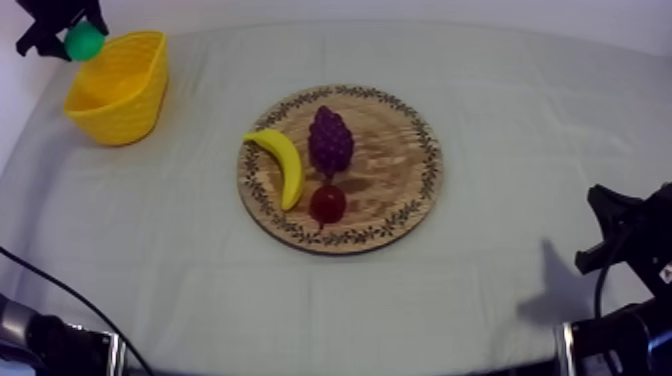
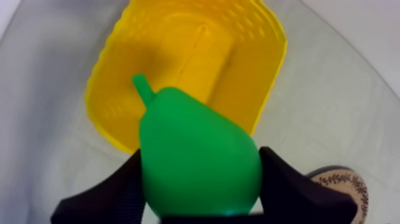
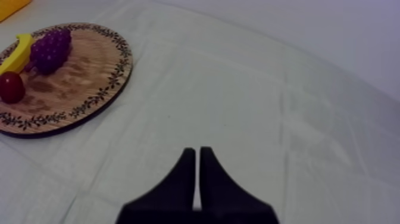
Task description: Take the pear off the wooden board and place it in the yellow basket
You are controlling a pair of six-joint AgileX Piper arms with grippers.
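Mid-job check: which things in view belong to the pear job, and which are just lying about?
In the job:
- pear, clamped in the left gripper
- yellow basket, right by the pear

Lying about:
- wooden board
- banana, bunch of grapes and small red fruit, all on the board
- right gripper, shut on nothing, over the cloth

The left gripper point(image 1: 76, 36) sits at the far upper left of the top view, its jaws clamped on either side of the pear point(image 2: 199, 158). The right arm point(image 1: 628, 250) rests low at the lower right edge. The right gripper point(image 3: 197, 167) has its jaws pressed together in a narrow wedge, gripping nothing.
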